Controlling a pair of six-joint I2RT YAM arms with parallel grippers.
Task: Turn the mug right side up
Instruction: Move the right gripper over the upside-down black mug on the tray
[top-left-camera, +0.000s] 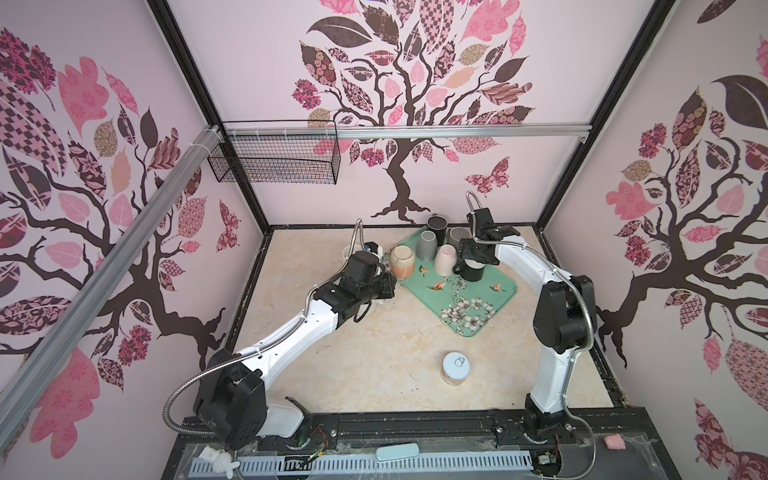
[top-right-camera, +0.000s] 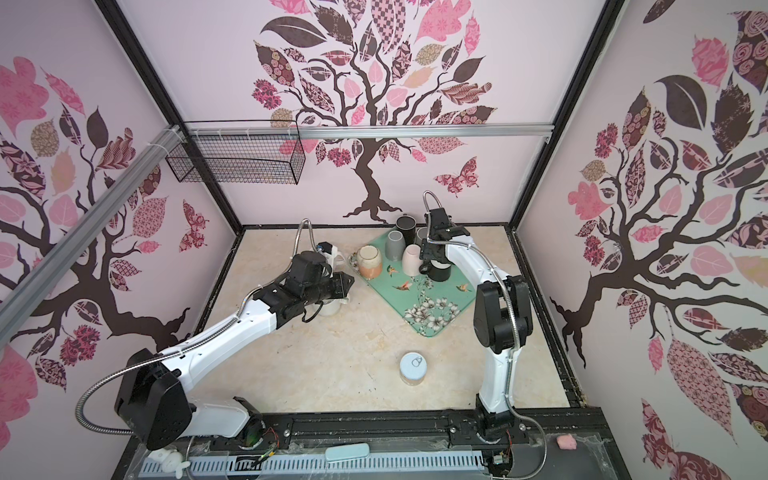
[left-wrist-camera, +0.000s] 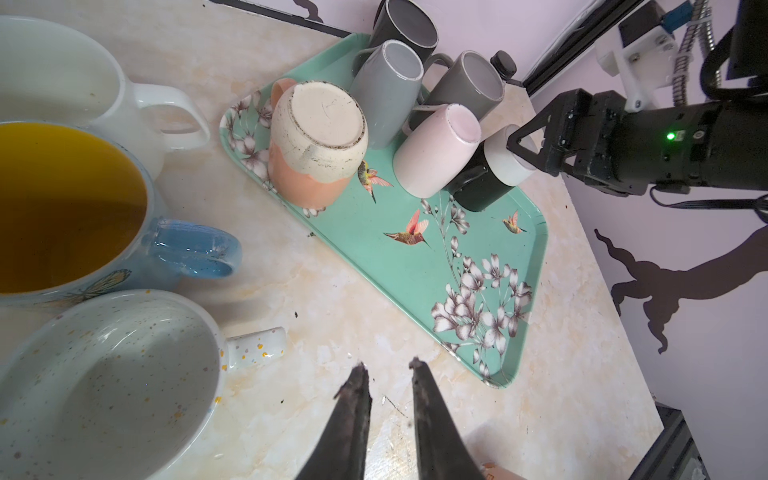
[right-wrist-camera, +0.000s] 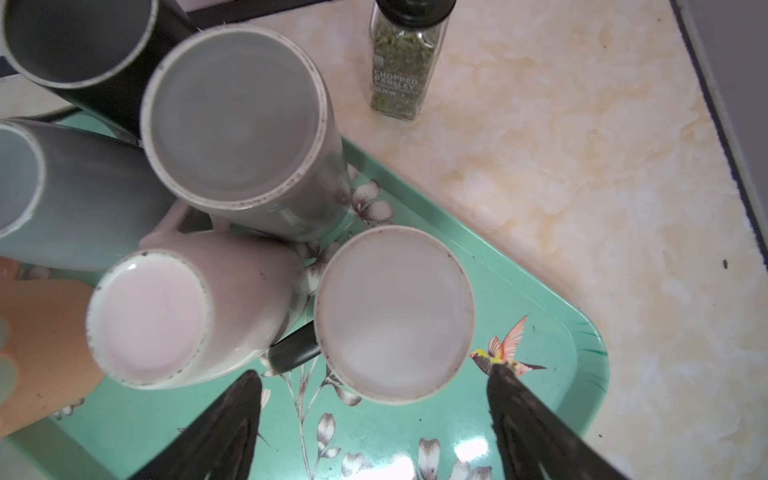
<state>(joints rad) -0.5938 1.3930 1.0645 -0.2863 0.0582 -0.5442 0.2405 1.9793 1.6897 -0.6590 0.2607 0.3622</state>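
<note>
Marbled tabletop (top-left-camera: 374, 353) carries a teal tray (top-left-camera: 494, 299) at the back, just right of centre. My right gripper (right-wrist-camera: 374, 372) hangs over the black mug (right-wrist-camera: 395, 311), upside down on the tray beside a pink mug (right-wrist-camera: 149, 320), jaws spread wide. My left gripper (left-wrist-camera: 388, 365) is slightly parted, empty.

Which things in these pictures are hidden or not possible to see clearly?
Right end effector: in both top views its own wrist hides the jaws.
Speckled mug: in both top views the left arm covers most.
Parsley jar: right wrist view, lid cut by the edge.
Tin: label too small, top views.
</note>
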